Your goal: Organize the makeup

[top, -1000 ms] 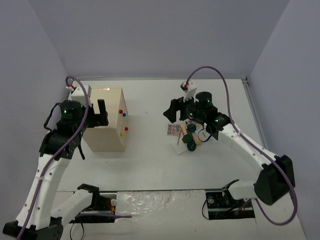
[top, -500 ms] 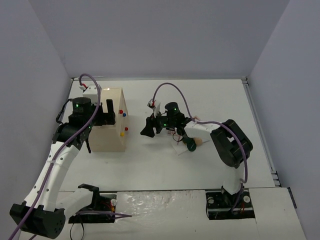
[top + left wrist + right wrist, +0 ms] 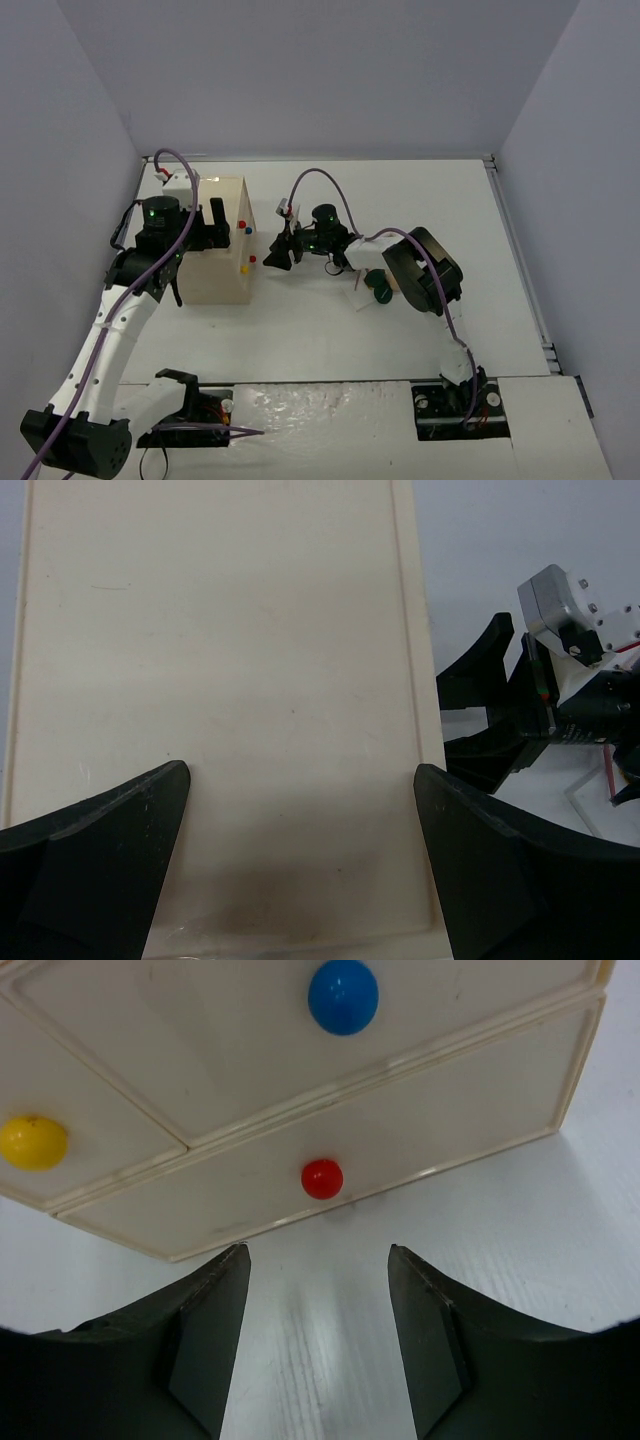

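The makeup lies in a small pile right of centre: dark green compacts [image 3: 381,293], a beige piece [image 3: 398,284] and a white card [image 3: 360,297]. The right arm covers the rest of the pile. My right gripper [image 3: 275,251] is open and empty, low over the table, and faces the knob side of the cream box [image 3: 208,262]. In the right wrist view its gripper [image 3: 317,1252] lines up just short of a red knob [image 3: 322,1178]. My left gripper [image 3: 212,227] is open and empty over the box top [image 3: 220,680], its fingers [image 3: 110,830] spread wide.
The box front carries a blue knob [image 3: 343,995] and a yellow knob [image 3: 33,1142] on separate drawers. The right gripper also shows in the left wrist view [image 3: 495,720], beside the box edge. Grey walls close in the table at left, back and right.
My right arm has swung left, away from above the makeup pile, to the box's knob side. My left gripper has shifted a little over the box top.
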Robot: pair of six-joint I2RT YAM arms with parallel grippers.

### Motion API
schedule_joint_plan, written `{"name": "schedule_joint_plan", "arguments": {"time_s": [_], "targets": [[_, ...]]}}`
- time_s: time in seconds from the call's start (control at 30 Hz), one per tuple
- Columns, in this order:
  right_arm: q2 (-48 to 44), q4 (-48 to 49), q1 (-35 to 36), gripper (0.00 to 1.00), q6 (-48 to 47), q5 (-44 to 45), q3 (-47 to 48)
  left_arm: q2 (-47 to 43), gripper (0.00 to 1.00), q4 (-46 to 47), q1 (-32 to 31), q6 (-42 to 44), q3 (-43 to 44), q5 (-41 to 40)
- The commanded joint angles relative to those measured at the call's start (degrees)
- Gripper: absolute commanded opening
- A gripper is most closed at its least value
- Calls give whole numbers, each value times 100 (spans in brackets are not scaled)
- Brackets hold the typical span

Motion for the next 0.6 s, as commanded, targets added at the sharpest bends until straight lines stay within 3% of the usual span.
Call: {"name": "schedule_joint_plan", "arguments": {"time_s": [0.0,0.57], "targets": [[70,569,83,53,-181,-361,633,45,93,118,90,-140,72,156],[783,100,308,52,-362,-797,1424,80,93,132,133,-187,46,267]]}}
